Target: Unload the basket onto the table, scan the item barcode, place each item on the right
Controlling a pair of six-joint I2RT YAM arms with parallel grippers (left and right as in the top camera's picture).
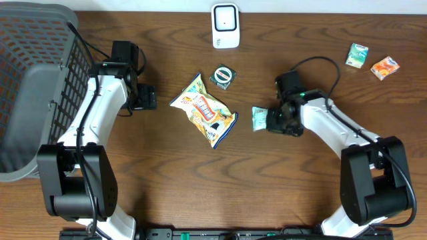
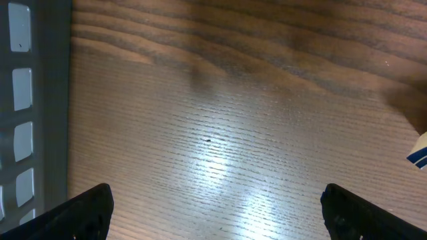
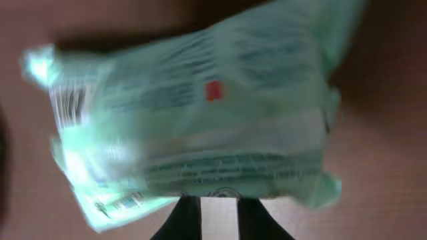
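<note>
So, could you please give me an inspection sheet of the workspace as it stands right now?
Surface: wooden table, with glare on it in the left wrist view.
Job's things: white scanner at the far edge; green packet at the right gripper's tip, its print blurred in the right wrist view.
Clutter: yellow snack bag mid-table; dark square packet behind it; green carton and orange carton at far right.
Grippers: left gripper open over bare wood; right gripper shut on the green packet.
Cables: black cable looping over the right arm.
Surroundings: grey basket at the table's left edge.
</note>
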